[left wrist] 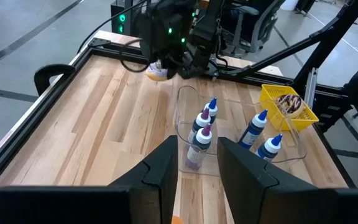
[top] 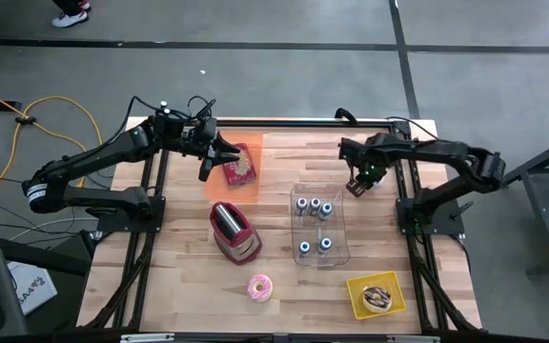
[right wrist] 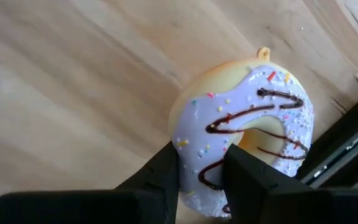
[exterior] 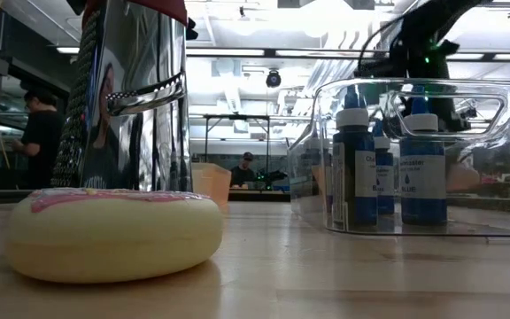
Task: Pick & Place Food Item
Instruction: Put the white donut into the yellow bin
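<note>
A doughnut (right wrist: 247, 106) with lilac icing, chocolate drizzle and sprinkles fills the right wrist view. My right gripper (right wrist: 201, 171) is shut on it, beyond the far right corner of the clear bin (top: 319, 224) in the high view. From the left wrist view the doughnut (left wrist: 156, 72) shows below my right gripper (left wrist: 185, 59). A pink-iced doughnut (top: 259, 287) lies flat near the table's near edge. A chocolate doughnut sits in a yellow basket (top: 377, 294). My left gripper (top: 208, 167) is open, beside the orange tray (top: 239, 164) that holds a red item, and touches nothing. My right gripper pinches the doughnut's ring on one side (right wrist: 202, 163), one finger (right wrist: 169, 171) against the outer rim and the other finger (right wrist: 244, 174) by the hole. The fingers come from above, pointing down. Whether the doughnut is lifted clear of the table, I cannot tell.
A red and chrome box grater stands mid-table, left of the clear bin of blue-capped bottles (top: 313, 208). Black frame posts run along both table sides. Bare wood lies between the grater and the left edge and along the far right corner.
</note>
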### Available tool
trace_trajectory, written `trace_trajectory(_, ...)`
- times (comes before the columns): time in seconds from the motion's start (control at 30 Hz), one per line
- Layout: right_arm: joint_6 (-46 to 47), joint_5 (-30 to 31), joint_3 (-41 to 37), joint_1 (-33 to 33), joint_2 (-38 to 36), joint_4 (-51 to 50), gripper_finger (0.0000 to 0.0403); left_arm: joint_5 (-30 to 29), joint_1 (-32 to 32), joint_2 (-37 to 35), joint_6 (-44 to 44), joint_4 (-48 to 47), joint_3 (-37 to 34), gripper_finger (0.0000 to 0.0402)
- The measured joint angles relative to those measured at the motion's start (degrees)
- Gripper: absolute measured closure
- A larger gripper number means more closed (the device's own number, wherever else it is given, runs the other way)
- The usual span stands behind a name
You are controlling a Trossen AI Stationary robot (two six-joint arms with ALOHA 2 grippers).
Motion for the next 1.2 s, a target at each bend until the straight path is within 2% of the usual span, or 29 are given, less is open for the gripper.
trace_trajectory(0.27, 0.3, -6.0, 9.2, 2.5, -3.2, -9.7, 0.0308, 0.0, 0.0, 0.0, 0.3, 0.0, 0.0, 0.0293)
trace_trajectory(0.5, 8.3, -9.8, 12.7, 10.0, -7.4, -14.8, 0.031, 0.0, 0.0, 0.0, 1.4, 0.0, 0.0, 0.0293)
trace_trajectory(0.7, 19.6, -11.2, 12.7, 20.4, -10.1, -14.9, 0.031, 0.0, 0.0, 0.0, 1.5, 0.0, 0.0, 0.0293)
trace_trajectory(0.87, 30.0, -13.0, 12.7, 31.6, -10.4, -13.5, 0.031, 0.0, 0.0, 0.0, 1.4, 0.0, 0.0, 0.0293)
trace_trajectory(1.0, 36.5, -14.1, 12.7, 41.5, -10.3, -8.2, 0.031, 0.0, 0.0, 0.0, 1.1, 0.0, 0.0, 0.0293)
trace_trajectory(1.2, 47.5, -11.8, 12.7, 54.9, -10.2, 1.1, 0.031, 0.0, 0.0, 0.0, 0.0, 0.2, 0.0, 0.0293)
